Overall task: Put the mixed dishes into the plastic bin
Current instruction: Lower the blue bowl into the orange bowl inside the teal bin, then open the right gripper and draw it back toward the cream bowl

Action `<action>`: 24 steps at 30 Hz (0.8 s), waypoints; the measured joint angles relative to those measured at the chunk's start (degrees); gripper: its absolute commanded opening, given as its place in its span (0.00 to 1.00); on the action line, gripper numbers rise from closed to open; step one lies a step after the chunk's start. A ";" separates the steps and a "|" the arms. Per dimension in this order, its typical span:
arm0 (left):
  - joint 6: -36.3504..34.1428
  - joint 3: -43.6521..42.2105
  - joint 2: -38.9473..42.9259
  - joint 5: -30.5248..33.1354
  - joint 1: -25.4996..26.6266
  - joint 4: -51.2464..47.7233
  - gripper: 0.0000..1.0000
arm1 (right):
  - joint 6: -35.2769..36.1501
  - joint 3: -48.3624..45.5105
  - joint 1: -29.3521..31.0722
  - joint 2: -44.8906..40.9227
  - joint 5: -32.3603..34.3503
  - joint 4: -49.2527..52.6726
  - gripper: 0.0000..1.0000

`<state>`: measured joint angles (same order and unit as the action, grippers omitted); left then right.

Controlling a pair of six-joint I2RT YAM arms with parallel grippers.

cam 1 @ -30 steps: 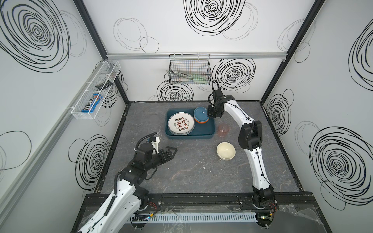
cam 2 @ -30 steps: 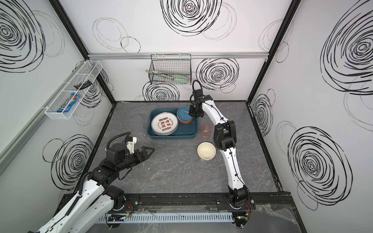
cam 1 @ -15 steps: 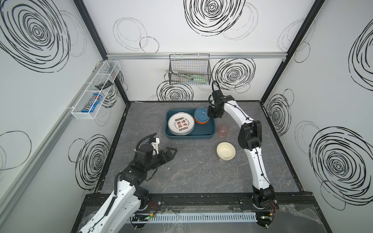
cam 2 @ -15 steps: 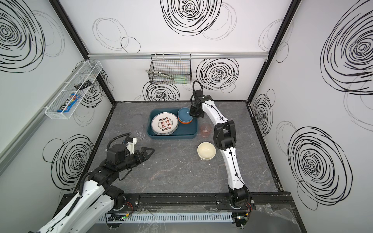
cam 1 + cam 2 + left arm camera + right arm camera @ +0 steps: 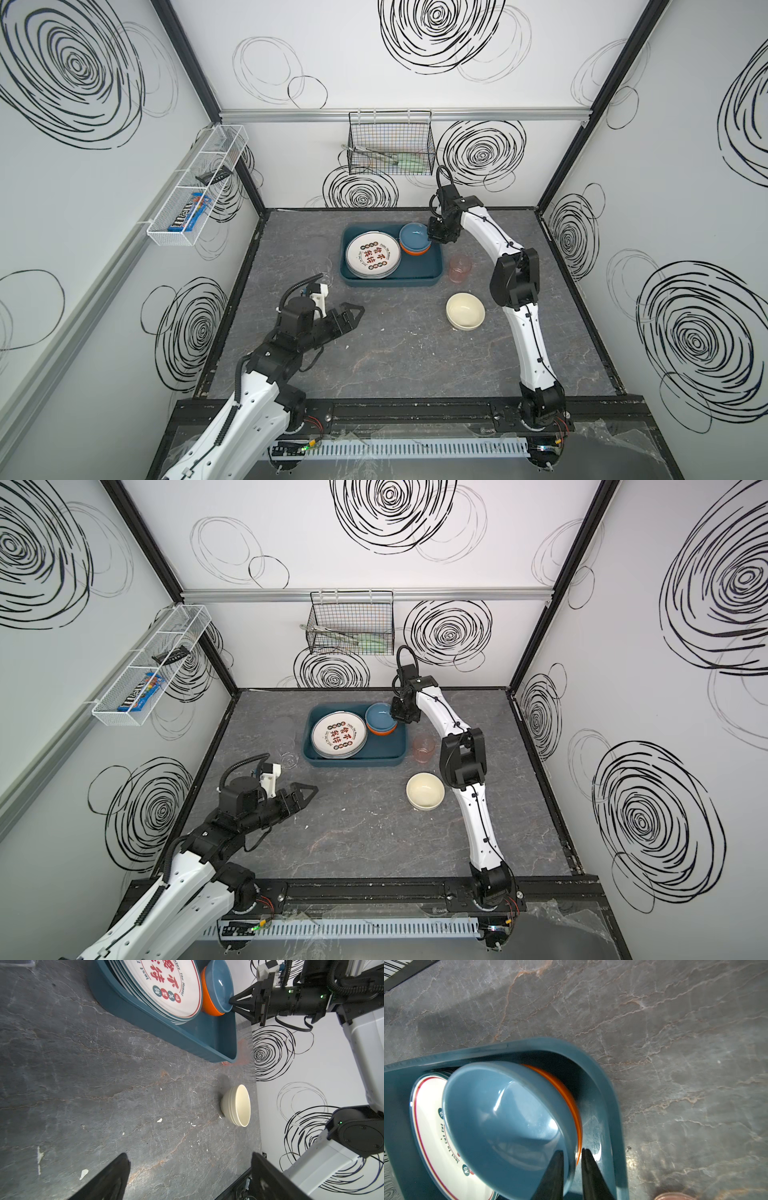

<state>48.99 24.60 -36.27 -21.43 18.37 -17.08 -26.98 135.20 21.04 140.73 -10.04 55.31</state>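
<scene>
The dark teal plastic bin (image 5: 417, 277) (image 5: 376, 756) sits at the back middle of the table. It holds a stack of white plates (image 5: 373, 254) (image 5: 166, 985) and a blue bowl (image 5: 412, 235) (image 5: 500, 1118) nested in an orange bowl (image 5: 413, 251) (image 5: 571, 1101). My right gripper (image 5: 430, 239) (image 5: 572, 1153) straddles the blue bowl's rim, its jaws slightly open. A pink tumbler (image 5: 460, 269) and a cream bowl (image 5: 465, 311) (image 5: 236, 1105) stand on the table right of the bin. A clear glass (image 5: 288, 759) stands left of it. My left gripper (image 5: 355, 313) (image 5: 190, 1176) hovers wide open and empty, front left.
A black wire basket (image 5: 390, 143) hangs on the back wall above the bin. A white mesh tray (image 5: 195, 191) is fixed to the left wall. The right arm's elbow (image 5: 515, 278) stands close beside the pink tumbler.
My right gripper's jaws have parted a little on the blue bowl's rim, and the bowl now rests in the orange one. The left arm has not moved.
</scene>
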 measured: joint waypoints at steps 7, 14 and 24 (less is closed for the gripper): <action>-0.07 0.00 -0.15 0.00 -0.02 -0.02 0.95 | 0.00 -0.02 0.07 -3.15 0.24 0.87 0.28; -0.90 0.04 -1.42 -0.17 -0.07 -0.02 0.95 | 0.31 -6.60 1.14 -11.50 0.07 0.02 0.33; -2.16 0.57 -4.33 -1.18 1.14 0.17 0.93 | 0.52 -28.79 2.32 -29.35 -2.99 -7.15 0.37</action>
<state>46.83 25.17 -40.60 -22.61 19.51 -16.91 -26.46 106.41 23.35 111.37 -13.04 48.16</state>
